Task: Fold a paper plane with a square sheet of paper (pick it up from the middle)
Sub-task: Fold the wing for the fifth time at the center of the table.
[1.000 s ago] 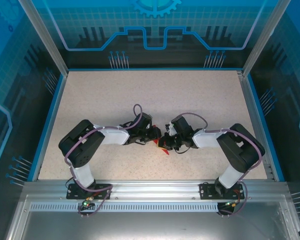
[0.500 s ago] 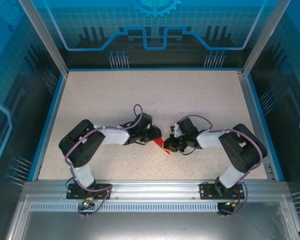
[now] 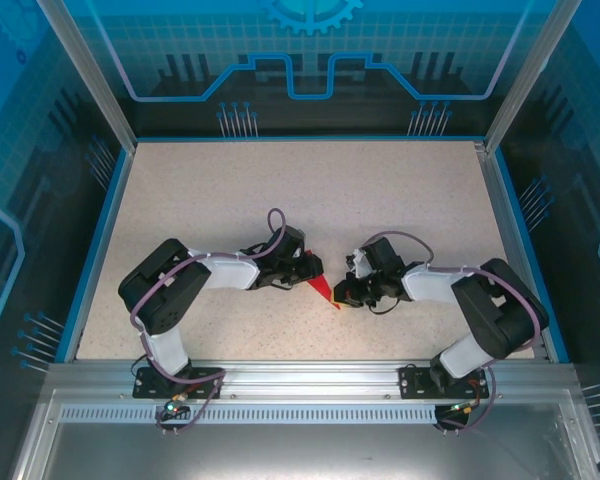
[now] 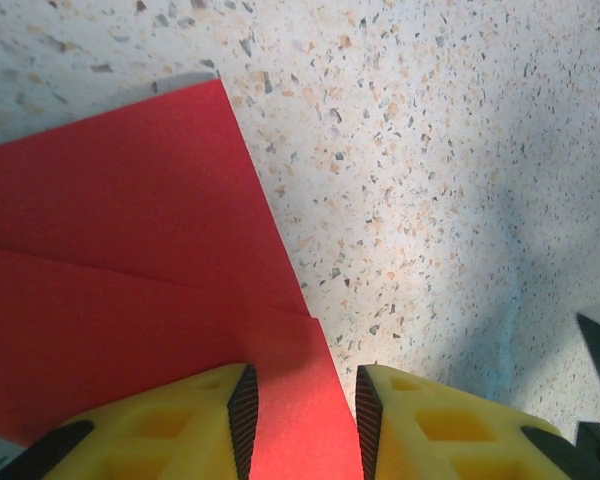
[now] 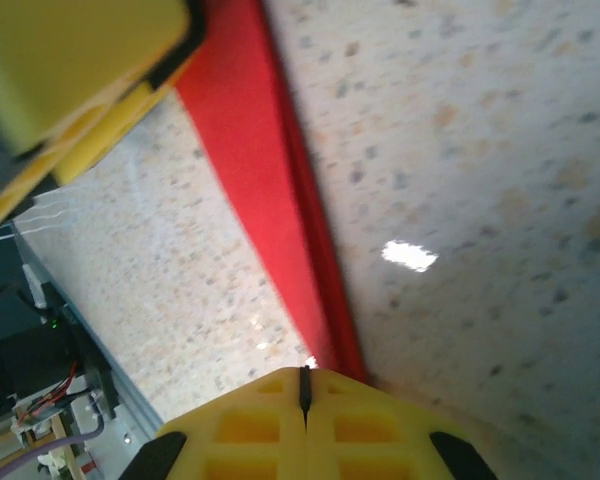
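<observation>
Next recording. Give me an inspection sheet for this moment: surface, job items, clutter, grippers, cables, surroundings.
Surface: speckled beige table with a blue border, no marks seen.
Job's things: red sheet of paper, already folded and creased, lying on the table between the two grippers; not yet a finished plane.
Clutter: nothing seen.
Grippers: left gripper jaws apart, astride the paper's edge; right gripper shut, with the paper's narrow end running up to its tips. Whether it pinches the paper cannot be told.
Cables: purple cables looped along both arms, clear of the paper.
Surroundings: blue panel walls; aluminium rail at the near edge.
</observation>
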